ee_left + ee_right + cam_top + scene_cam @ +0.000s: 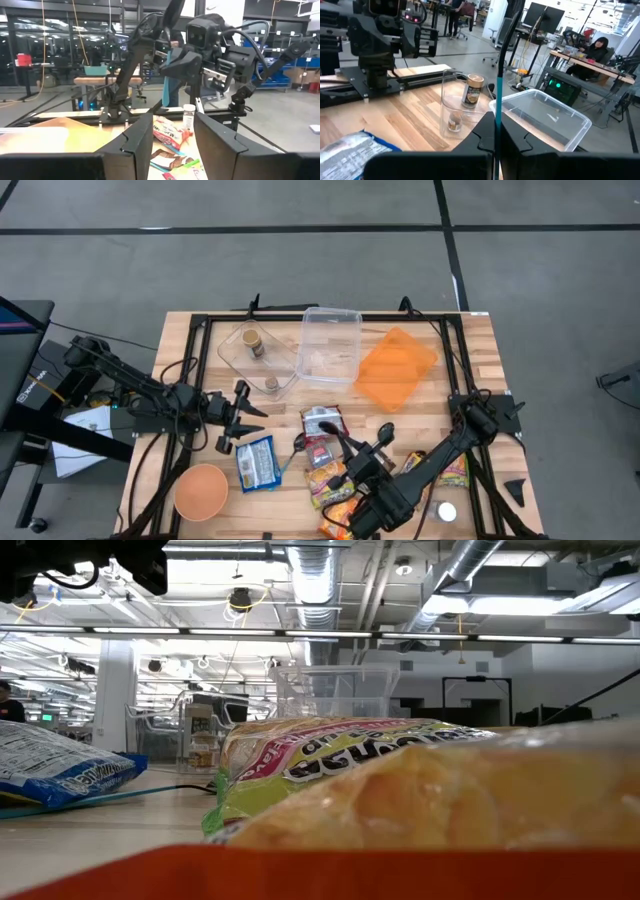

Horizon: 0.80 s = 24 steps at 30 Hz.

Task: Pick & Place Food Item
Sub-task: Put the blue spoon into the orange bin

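Note:
Food packets lie flat on the near part of the table: a blue-and-white packet, a dark red packet and a yellow-green snack bag, which also fills the low view. My left gripper is open and empty, pointing level, high above the table just beyond the blue packet; its fingers frame the red packet in the left wrist view. My right gripper is above the snack bags, shut on a thin teal-and-black strip. I cannot tell what the strip is. My right gripper pinches the strip's teal lower part between its two shut fingers. The strip shows edge-on in the right wrist view and runs out past the fingertips, its dark end farthest out. It stands upright in the left wrist view.
Two clear containers stand at the far middle, one with a small jar in it, beside an orange lid. An orange bowl sits near left. More packets and a white round lid lie near right.

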### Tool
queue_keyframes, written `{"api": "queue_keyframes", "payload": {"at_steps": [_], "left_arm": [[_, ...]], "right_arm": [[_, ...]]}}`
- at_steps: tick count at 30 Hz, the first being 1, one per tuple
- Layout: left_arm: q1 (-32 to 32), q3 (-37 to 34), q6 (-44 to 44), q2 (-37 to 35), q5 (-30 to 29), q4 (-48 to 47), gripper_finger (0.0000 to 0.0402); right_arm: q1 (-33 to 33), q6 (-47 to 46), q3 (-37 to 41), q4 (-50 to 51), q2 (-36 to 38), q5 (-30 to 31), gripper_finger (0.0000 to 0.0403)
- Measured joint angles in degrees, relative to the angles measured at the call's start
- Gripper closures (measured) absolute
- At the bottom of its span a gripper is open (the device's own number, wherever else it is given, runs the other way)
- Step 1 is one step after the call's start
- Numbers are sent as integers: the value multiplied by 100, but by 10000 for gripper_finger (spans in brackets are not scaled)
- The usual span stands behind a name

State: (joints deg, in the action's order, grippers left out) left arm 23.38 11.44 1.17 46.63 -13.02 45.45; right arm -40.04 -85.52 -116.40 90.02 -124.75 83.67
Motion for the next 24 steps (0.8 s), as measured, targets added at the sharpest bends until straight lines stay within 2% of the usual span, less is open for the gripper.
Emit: {"api": "queue_keyframes", "payload": {"at_steps": [13, 24], "left_arm": [[0, 0, -15, 0, 0, 1, 266], [0, 0, -17, 2, 2, -5, 266]], "right_arm": [[-43, 47, 0, 0, 0, -48, 403], [-3, 479, 62, -3, 166, -728, 403]]}}
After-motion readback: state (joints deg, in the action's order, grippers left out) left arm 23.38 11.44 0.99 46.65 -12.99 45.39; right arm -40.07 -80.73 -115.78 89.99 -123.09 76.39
